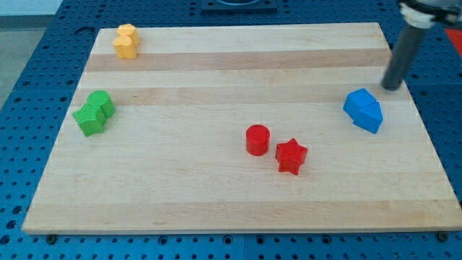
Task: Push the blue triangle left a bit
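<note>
The blue triangle [363,110] lies near the board's right edge, about mid-height in the view. Its shape reads as a blue wedge-like block. My tip [390,88] stands on the board just up and to the right of the blue triangle, with a small gap between them. The dark rod rises from the tip toward the view's top right corner.
A red cylinder [257,139] and a red star [291,156] sit side by side below the board's centre. A green block [94,113] is at the left edge. A yellow block [126,41] is at the top left. The wooden board [216,202] rests on a blue pegboard.
</note>
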Controlling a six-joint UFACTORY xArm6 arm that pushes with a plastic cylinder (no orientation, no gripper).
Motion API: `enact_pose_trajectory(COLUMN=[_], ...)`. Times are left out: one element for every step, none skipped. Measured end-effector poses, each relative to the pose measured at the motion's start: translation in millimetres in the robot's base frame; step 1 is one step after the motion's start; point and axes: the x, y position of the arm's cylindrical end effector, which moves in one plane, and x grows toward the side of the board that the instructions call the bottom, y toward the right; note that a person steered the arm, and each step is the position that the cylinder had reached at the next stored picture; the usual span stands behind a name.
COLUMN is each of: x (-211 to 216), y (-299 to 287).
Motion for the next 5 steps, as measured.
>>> enact_pose_trajectory(x=[33,75,83,83,86], y=[15,-19,-77,-131,-133])
